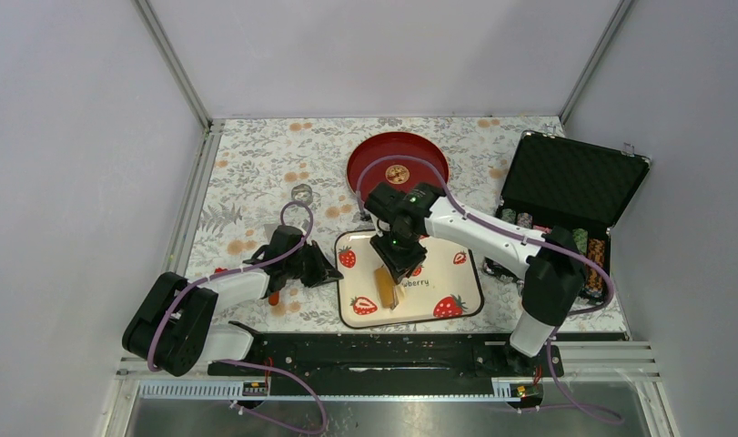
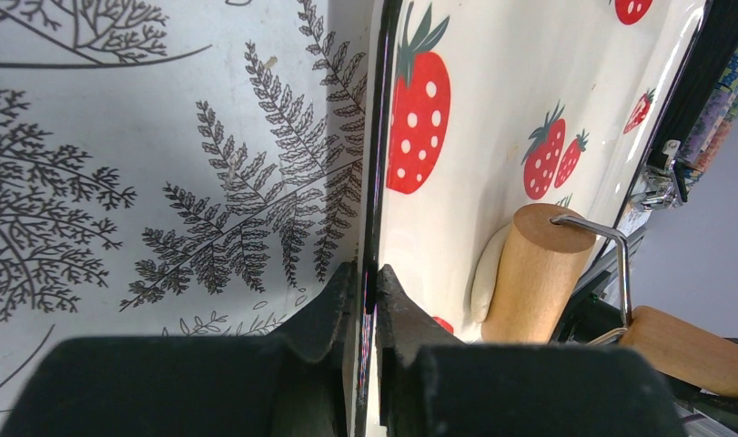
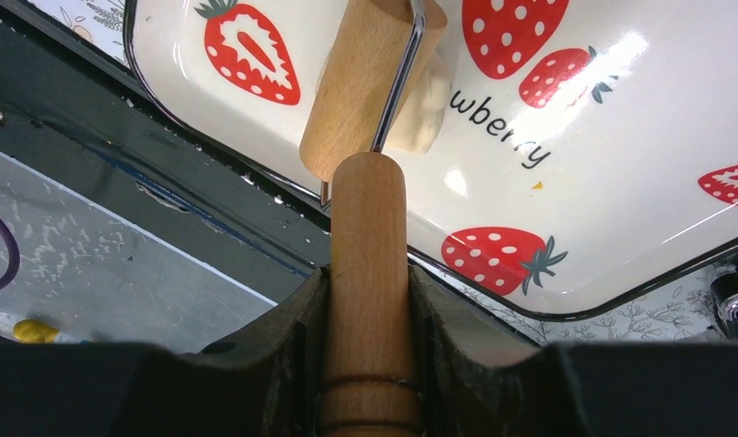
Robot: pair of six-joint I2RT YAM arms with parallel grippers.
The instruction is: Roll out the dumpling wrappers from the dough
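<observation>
Right gripper [image 3: 369, 278] clamped on the handle of the wooden roller [image 3: 360, 91]; roller barrel sits against the dough [image 3: 422, 109], an off-white lump near the middle of the strawberry tray [image 3: 620, 137]; left gripper [image 2: 372, 287] pinched shut on the tray's left rim; tray on the floral tablecloth [image 1: 256, 173]; red plate [image 1: 374, 159] just beyond it; open black case [image 1: 574, 177] far right.

A lab test booth is showing here: plain grey panels [image 1: 74, 137] on metal posts [image 1: 173, 64] are enclosing a floral-clothed table [image 1: 256, 173], and two robot arms [image 1: 483, 226] are sitting bolted to a black rail [image 1: 374, 350].
</observation>
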